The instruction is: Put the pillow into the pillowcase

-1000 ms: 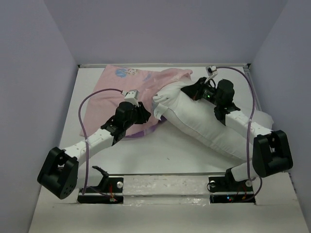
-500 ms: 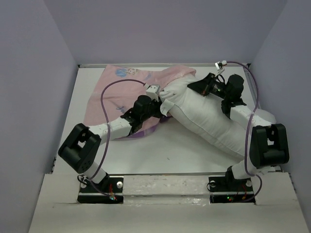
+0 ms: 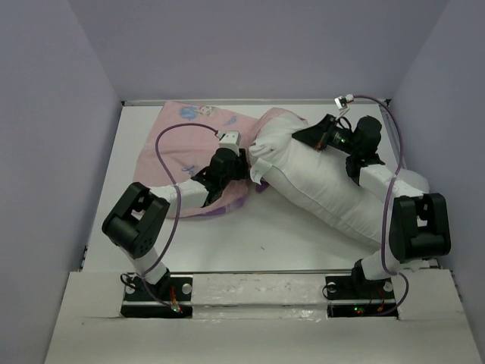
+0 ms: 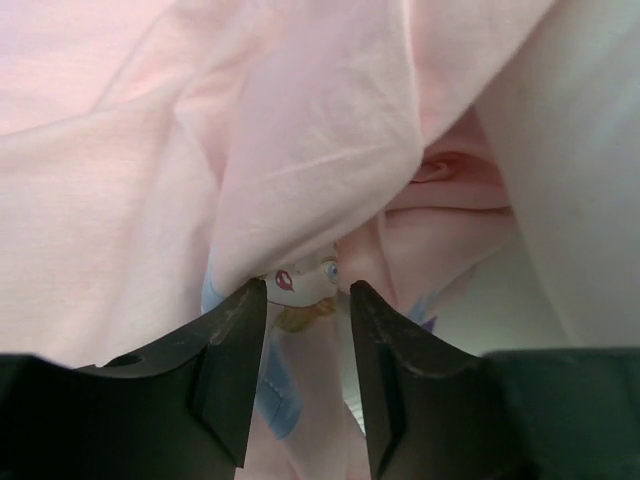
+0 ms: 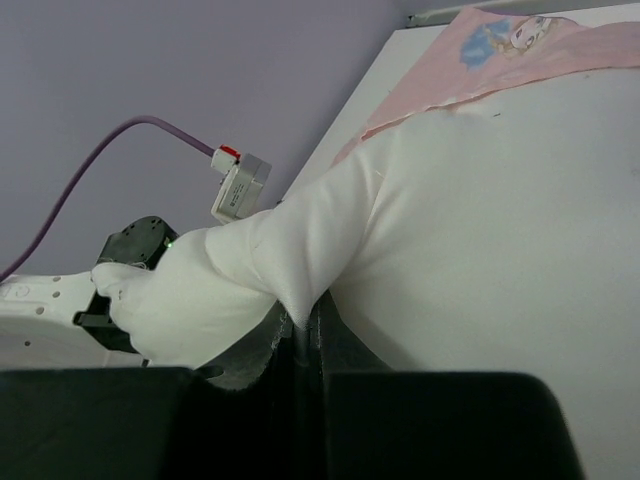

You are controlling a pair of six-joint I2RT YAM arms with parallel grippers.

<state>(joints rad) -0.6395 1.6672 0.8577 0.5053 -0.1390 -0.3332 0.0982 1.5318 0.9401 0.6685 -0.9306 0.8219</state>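
Observation:
The white pillow (image 3: 326,186) lies slantwise from the table's middle back to the right front. The pink pillowcase (image 3: 178,148) lies crumpled at the back left, with its edge against the pillow's far end. My right gripper (image 3: 309,136) is shut on a pinch of the pillow's fabric (image 5: 500,200) near that end; the right wrist view shows the jaws closed on it (image 5: 305,318). My left gripper (image 3: 244,165) is low at the pillowcase's edge beside the pillow. Its jaws (image 4: 305,300) stand open, with printed pillowcase fabric (image 4: 300,130) between and beyond them.
Purple-grey walls enclose the white table (image 3: 250,235) on the left, back and right. The left arm's purple cable (image 3: 170,144) loops over the pillowcase. The right arm's forearm (image 3: 375,178) lies over the pillow. Both arm bases stand at the near edge.
My left gripper has moved right and back along the pillowcase up to the pillow's end. My right gripper has kept hold of the pillow's far end and barely moved.

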